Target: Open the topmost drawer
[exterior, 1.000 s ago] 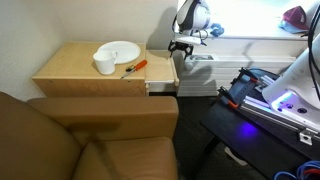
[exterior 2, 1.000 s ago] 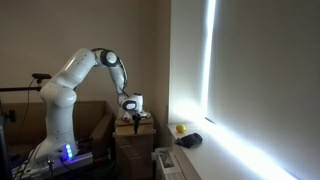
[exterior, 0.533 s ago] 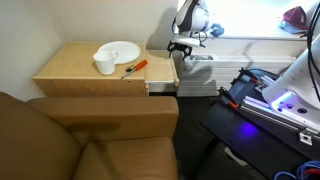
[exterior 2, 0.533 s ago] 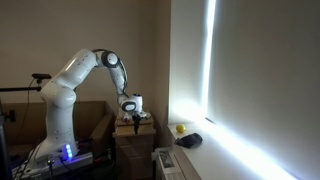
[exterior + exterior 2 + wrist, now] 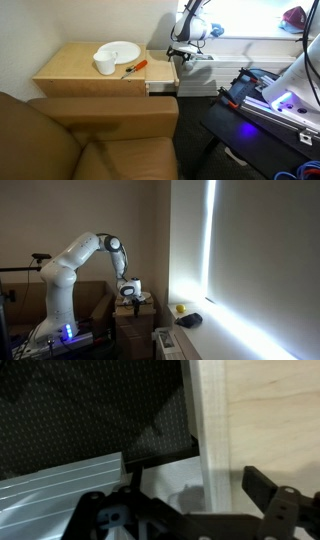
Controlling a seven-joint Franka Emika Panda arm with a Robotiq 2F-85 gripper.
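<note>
The light-tan bedside cabinet (image 5: pixel 90 75) stands beside a brown armchair. Its topmost drawer (image 5: pixel 162 66) sticks out a little from the cabinet's side, showing a pale flat inside. My gripper (image 5: pixel 181 48) hangs just above the drawer's outer edge, and shows over the cabinet in an exterior view (image 5: pixel 130 296). In the wrist view the gripper (image 5: pixel 200 502) is open. One fingertip (image 5: pixel 268 488) is over the pale inside, and the other is outside the drawer's front panel (image 5: pixel 208 430), which lies between them. I cannot tell whether they touch it.
A white plate (image 5: pixel 120 51), a white cup (image 5: pixel 105 65) and an orange-handled tool (image 5: pixel 134 68) lie on the cabinet top. The brown armchair (image 5: pixel 70 140) fills the foreground. A grey unit (image 5: pixel 200 72) stands past the drawer, and the robot base glows blue (image 5: pixel 285 100).
The wrist and gripper have come down a little toward the drawer's outer edge. The drawer and the things on the cabinet have not moved.
</note>
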